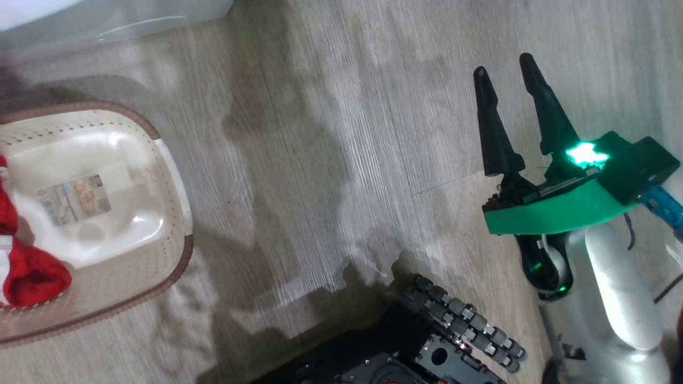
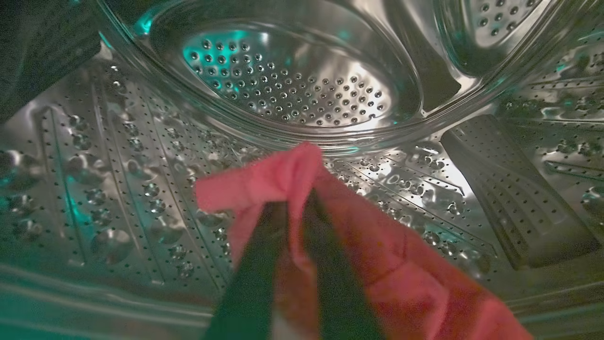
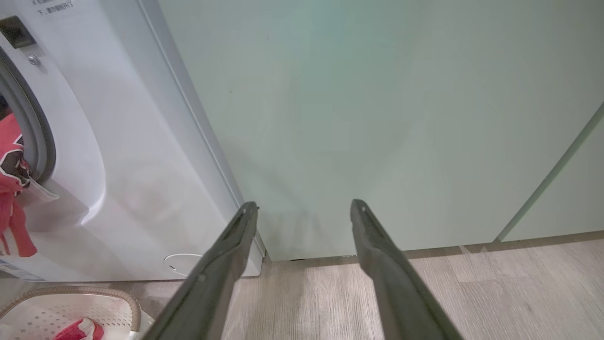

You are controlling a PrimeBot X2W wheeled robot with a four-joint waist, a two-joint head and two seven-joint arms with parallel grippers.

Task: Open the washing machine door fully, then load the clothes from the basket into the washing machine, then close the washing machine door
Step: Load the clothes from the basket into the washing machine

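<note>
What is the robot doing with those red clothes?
It is loading laundry. Its left gripper is inside the steel drum of the washing machine, pinching a red garment that it has not yet dropped. More red clothes lie in the basket on the floor. The right gripper hangs open and empty above the floor.
</note>
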